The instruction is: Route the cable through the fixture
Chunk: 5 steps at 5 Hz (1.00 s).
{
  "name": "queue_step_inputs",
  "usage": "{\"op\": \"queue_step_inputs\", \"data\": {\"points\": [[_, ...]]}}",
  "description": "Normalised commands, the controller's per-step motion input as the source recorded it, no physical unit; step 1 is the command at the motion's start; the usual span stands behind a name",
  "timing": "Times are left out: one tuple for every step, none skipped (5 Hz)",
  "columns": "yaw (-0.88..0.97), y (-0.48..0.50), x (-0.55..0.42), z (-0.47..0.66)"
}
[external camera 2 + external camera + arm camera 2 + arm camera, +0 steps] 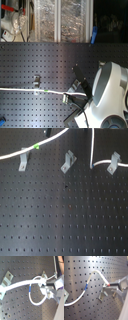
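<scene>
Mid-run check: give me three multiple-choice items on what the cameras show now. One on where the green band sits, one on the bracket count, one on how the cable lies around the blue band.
1. In the first exterior view, the green band on the cable lies:
A) just above the bracket at the first exterior view's left
B) at the board's lower edge
C) beside a red box

2. How many metal brackets stand on the board in the first exterior view?
A) two
B) three
C) five

3. In the first wrist view, the cable around the blue band is:
A) pulled straight and taut
B) lying in a slack curve
C) tied in a knot

Answers:
1. A, the green mark shows up and right of that bracket.
2. B, three stand in a row.
3. B, the cord hangs in a U-shaped loop.
</scene>
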Motion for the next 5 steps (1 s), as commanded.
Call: {"op": "queue_step_inputs", "data": {"points": [[0.00, 0.028, 0.040, 0.01], [0.00, 0.079, -0.018, 0.31], [0.00, 0.187, -0.142, 0.46], [0.00, 0.114, -0.122, 0.43], [-0.33, 0.259, -0.272, 0.43]]}}
